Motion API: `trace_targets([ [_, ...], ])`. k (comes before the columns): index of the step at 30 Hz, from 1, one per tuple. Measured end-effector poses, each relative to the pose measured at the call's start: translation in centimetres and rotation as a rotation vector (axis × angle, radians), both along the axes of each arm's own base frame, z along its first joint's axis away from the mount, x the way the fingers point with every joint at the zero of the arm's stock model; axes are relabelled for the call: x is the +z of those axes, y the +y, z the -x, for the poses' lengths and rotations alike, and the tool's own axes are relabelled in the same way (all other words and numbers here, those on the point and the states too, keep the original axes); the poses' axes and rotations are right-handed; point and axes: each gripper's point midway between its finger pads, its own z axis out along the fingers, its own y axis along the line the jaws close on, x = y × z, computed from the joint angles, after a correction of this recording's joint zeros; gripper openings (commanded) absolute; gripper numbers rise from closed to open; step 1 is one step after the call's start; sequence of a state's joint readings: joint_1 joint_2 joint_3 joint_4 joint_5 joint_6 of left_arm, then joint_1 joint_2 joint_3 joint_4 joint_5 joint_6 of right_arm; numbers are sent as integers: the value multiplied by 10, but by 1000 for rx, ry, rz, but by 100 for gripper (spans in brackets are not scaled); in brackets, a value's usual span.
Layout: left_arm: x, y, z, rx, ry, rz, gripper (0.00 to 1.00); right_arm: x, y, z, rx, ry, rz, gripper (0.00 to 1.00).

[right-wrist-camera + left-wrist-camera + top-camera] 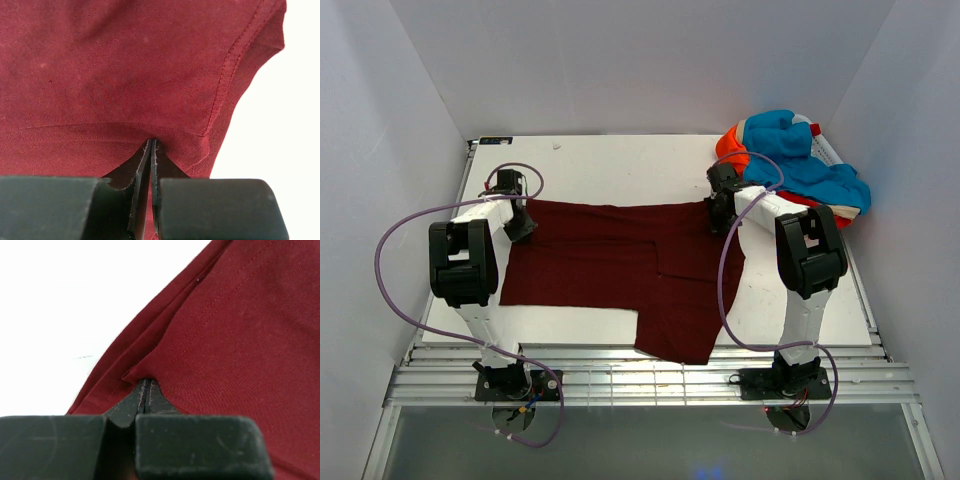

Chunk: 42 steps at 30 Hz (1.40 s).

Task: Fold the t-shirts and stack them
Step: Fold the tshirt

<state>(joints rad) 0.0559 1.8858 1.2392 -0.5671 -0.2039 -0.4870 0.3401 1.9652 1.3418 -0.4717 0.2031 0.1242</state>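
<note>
- The maroon t-shirt (620,270) lies spread across the middle of the white table (620,160). It is mostly flat, and a fold line runs across its right half.
- Its far edge stretches in a nearly straight line between the two grippers. Its near right part reaches down to the table's near edge, further than the near left part.
- The left gripper (145,384) is at the shirt's far left corner. Its jaws are pressed together on a pinch of maroon cloth, and layered hems fan out beyond the tips.
- The right gripper (151,144) is at the far right corner. Its jaws are clamped narrow on the cloth just beside a stitched seam, and the fabric puckers at the tips.
- The other t-shirts (800,160) are heaped unfolded in the table's far right corner, just beside the right arm. Turquoise-blue cloth lies on top, with orange-red showing underneath and at the edges, and a strip of white trim shows on the far side.
- A purple cable (395,290) loops out from each arm.
- Grey walls enclose the table on three sides.
</note>
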Motion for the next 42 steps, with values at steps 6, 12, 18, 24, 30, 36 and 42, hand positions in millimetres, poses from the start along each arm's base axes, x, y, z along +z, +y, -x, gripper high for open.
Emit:
trace_targets([
  [6, 0, 0, 1, -1, 2, 10, 0, 1, 3, -17, -6, -12, -5, 8],
  [12, 6, -5, -10, -38, -5, 52, 0, 4, 9, -43, 10, -29, -21, 8],
  [18, 10, -5, -55, -70, -55, 59, 0, 9, 16, -82, 34, -51, -62, 9],
  [24, 8, -5, -62, -74, -44, 59, 0, 32, 23, -141, 32, -139, -156, 11],
  [30, 34, -8, -74, -82, -104, 56, 0, 62, 24, -137, 49, -184, -210, 26],
  [36, 140, -15, -60, -104, -330, -3, 30, 168, 16, -83, 72, -350, -210, 38],
  [42, 166, 2, 17, -58, -341, -139, 46, 210, 23, 32, 125, -459, -188, 50],
])
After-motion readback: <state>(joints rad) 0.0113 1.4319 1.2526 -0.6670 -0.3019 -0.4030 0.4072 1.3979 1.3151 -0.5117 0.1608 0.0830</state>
